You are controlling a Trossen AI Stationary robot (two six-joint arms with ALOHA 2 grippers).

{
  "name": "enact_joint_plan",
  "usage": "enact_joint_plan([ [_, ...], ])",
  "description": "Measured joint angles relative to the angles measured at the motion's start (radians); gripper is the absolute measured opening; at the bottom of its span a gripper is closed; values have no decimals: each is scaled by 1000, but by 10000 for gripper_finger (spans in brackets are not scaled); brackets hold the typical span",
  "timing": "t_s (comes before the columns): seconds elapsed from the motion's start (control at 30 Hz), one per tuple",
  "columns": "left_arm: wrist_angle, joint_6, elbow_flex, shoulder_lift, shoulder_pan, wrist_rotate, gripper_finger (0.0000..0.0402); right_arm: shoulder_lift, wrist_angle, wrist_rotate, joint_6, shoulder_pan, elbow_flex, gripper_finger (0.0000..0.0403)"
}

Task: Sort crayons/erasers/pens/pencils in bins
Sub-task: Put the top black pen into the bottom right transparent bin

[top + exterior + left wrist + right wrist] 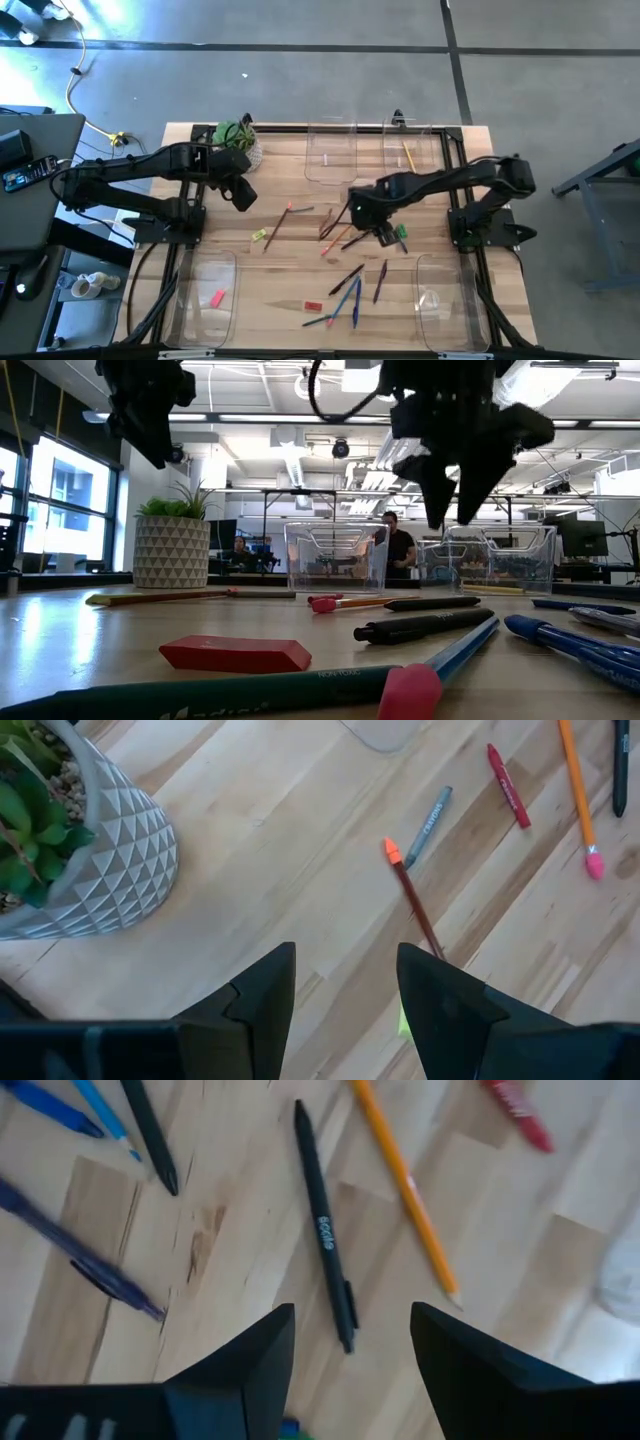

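My right gripper (385, 236) hangs open above the table's middle, over a black pen (325, 1230) that lies flat beside an orange pencil (405, 1185) and a red crayon (515, 1115). It touches nothing. My left gripper (240, 195) stands open in the air near the potted plant, above a red-brown pencil (412, 905) and a grey-blue crayon (428, 820). More pens (350, 290) and a red eraser (312, 305) lie flat nearer the front edge. A pink eraser (217, 297) lies in the near-left bin (200, 270). A pencil (408, 156) lies in the far-right bin (430, 140).
A potted plant (237, 135) stands at the far left corner. A second far bin (330, 150) and a near-right bin (440, 300) stand on the table. A yellow-green eraser (259, 236) and a green eraser (401, 232) lie loose. People show in the room behind.
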Motion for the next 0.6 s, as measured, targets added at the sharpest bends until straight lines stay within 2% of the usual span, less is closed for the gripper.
enact_joint_plan([
  [0.3, 0, 31, 0, 0, 0, 0, 163, 125, 123, 0, 25, 49, 0, 167],
  [0.6, 0, 64, 0, 0, 0, -1, 163, 191, 179, 12, 63, 79, 0, 163],
])
